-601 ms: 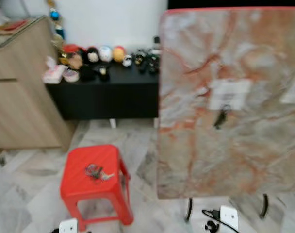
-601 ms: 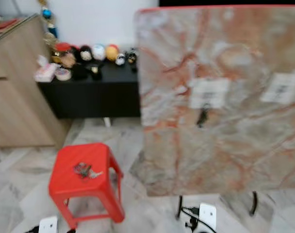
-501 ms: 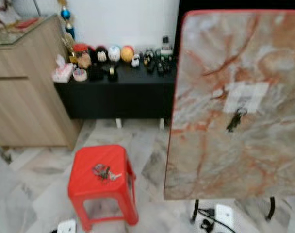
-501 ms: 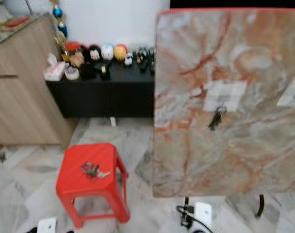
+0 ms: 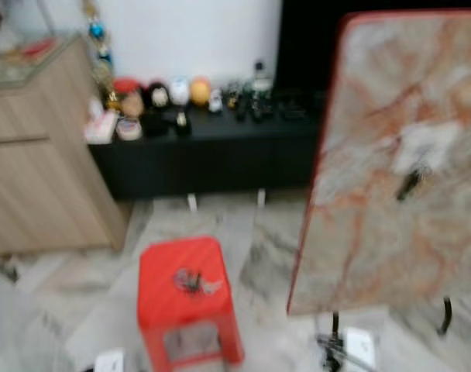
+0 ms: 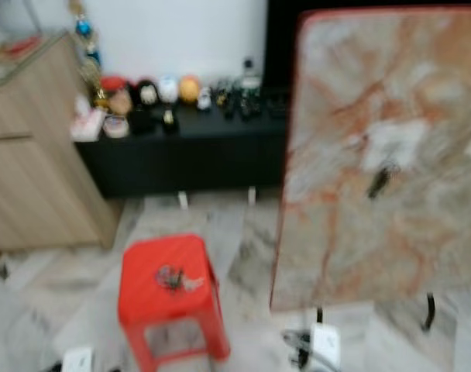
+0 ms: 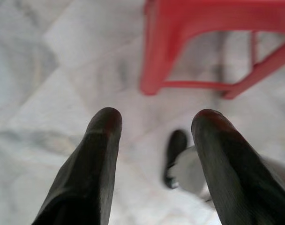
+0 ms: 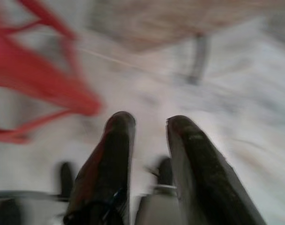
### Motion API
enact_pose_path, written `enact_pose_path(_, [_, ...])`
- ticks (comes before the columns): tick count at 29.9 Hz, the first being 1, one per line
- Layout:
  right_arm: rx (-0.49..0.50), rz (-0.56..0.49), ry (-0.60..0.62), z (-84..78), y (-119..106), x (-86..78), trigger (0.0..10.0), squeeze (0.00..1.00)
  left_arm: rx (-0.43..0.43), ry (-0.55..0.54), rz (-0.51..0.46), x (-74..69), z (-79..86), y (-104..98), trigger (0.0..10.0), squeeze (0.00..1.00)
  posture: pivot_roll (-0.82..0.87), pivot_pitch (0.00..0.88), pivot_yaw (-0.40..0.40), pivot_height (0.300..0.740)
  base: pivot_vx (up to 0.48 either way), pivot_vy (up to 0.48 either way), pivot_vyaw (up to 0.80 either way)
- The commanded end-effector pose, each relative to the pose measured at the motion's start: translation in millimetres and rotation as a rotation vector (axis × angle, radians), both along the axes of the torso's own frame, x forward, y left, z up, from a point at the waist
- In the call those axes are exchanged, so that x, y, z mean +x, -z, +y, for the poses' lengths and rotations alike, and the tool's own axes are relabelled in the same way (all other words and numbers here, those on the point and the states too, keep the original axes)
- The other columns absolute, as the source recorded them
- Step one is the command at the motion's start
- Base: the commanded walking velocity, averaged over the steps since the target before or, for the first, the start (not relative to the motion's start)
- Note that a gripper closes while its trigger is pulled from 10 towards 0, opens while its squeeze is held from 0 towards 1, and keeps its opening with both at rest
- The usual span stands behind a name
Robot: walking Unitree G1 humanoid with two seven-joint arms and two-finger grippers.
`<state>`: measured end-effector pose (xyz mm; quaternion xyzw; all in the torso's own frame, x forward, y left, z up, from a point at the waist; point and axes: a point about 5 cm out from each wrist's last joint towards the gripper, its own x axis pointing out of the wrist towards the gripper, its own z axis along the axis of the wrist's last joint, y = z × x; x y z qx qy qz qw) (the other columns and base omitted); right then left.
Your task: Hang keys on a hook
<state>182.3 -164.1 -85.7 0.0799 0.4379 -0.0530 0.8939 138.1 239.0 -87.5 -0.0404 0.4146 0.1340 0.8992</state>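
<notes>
A bunch of keys (image 5: 190,281) lies on top of a red plastic stool (image 5: 187,301) on the marble floor, low in the head views. To the right stands an upright marble-patterned panel (image 5: 398,163) with a white label and a dark hook (image 5: 410,184) holding something dark. My left gripper (image 7: 154,129) hangs open above the floor beside the stool's legs (image 7: 154,56). My right gripper (image 8: 149,123) hangs near the floor with a small gap between its fingers; the view is blurred.
A black low cabinet (image 5: 212,155) with small figurines stands against the white wall. A wooden cabinet (image 5: 42,155) is at the left. My white right gripper with its cable (image 5: 348,345) is in front of the panel's black legs (image 5: 446,316).
The camera has swung left, so the panel and stool sit further right in the picture. The picture is blurrier. The keys still lie on the stool.
</notes>
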Motion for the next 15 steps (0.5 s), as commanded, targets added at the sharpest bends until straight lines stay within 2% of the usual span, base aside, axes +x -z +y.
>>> enact_pose_path(1, [-0.03, 0.018, 0.018, -14.1, 1.2, -4.5, 10.0, 0.0, -0.014, 0.015, -0.009, 4.7, -6.8, 0.0, 10.0, 0.0, 0.08, 0.0, 0.011, 0.74, 0.0, 0.48, 0.0])
enact_pose_path(15, [-0.026, 0.01, 0.024, -14.2, 0.2, -2.5, 10.0, 0.0, -0.016, 0.006, -0.018, 6.0, -7.6, -0.5, 10.0, 0.0, 0.09, 0.017, 0.003, 0.74, 0.0, 0.48, 0.0])
